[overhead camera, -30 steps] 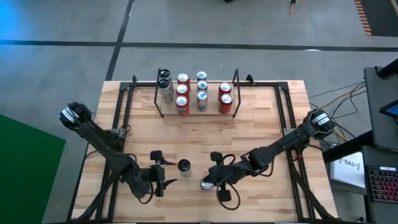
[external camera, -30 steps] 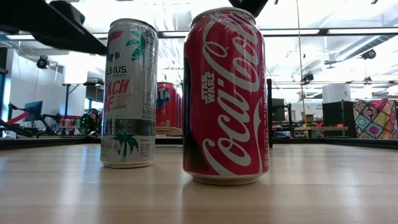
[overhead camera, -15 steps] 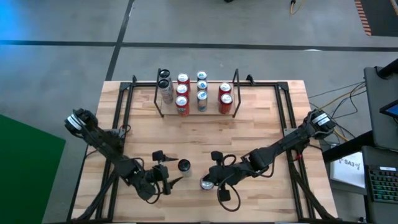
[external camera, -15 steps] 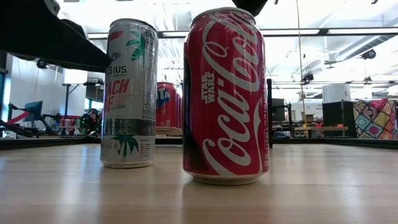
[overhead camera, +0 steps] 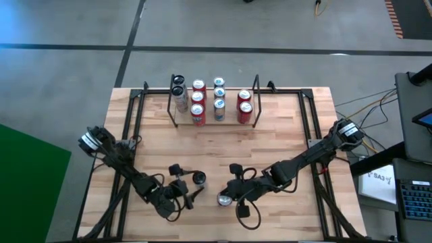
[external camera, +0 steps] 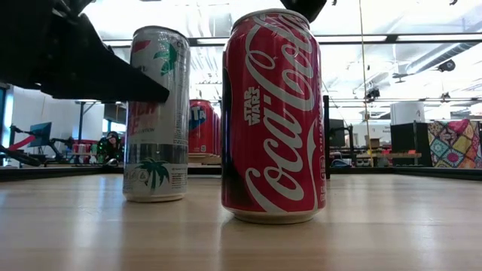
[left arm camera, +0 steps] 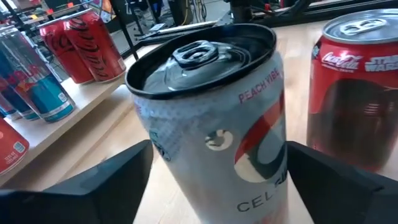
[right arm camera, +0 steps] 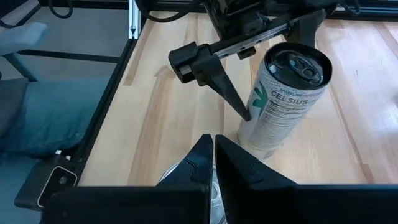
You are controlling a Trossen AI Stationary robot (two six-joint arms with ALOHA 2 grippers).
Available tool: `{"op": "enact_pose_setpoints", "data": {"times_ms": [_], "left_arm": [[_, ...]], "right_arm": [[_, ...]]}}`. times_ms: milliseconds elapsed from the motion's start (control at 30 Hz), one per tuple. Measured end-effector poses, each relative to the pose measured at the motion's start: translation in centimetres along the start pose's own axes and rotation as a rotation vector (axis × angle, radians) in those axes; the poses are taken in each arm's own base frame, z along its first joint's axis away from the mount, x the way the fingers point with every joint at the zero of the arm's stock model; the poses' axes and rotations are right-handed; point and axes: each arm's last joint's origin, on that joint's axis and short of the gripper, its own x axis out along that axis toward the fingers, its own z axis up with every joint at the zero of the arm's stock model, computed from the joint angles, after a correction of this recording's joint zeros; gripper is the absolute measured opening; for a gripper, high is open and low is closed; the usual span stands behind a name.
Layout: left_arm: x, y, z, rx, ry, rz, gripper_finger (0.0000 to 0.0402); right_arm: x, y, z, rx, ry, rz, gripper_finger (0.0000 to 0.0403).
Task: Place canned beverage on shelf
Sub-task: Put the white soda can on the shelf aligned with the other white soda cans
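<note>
L arm reaches in from the table's left edge, low and angled toward the front-centre, its left gripper (overhead camera: 187, 188) with fingers spread wide, one each side of the slim silver Celsius can (overhead camera: 199, 179). In the left wrist view the can (left arm camera: 214, 118) stands upright between the two dark fingers (left arm camera: 93, 186), gaps visible both sides, so not clamped. Low view: a dark finger crosses in front of the can's upper half (external camera: 157, 113). R arm comes in from the right edge, stretched low across the table, right gripper (overhead camera: 233, 196) sitting over the red Coca-Cola can (overhead camera: 223, 199); its fingers (right arm camera: 211, 158) are pressed together, w/ nothing seen between them. Both cans stand near the table's front, just beside each other but apart, Coke can (external camera: 273, 117) nearest the low cam. Shelf (overhead camera: 214, 101) is at the table's far edge, well apart from both, w/ several cans already standing on it.
</note>
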Motion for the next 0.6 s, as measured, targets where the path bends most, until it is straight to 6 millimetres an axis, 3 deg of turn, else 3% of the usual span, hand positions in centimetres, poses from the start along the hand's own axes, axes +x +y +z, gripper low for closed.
{"op": "enact_pose_setpoints", "data": {"times_ms": [300, 600], "left_arm": [[-0.1, 0.1, 0.4, -0.004, -0.007, 0.000, 0.0238], [-1.0, 0.5, 2.0, 0.004, -0.031, -0.034, 0.0231]], "right_arm": [[0.1, 0.0, -0.1, -0.024, -0.009, 0.000, 0.0009], [0.1, -0.1, 0.0, -0.072, -0.033, -0.025, 0.0009]]}}
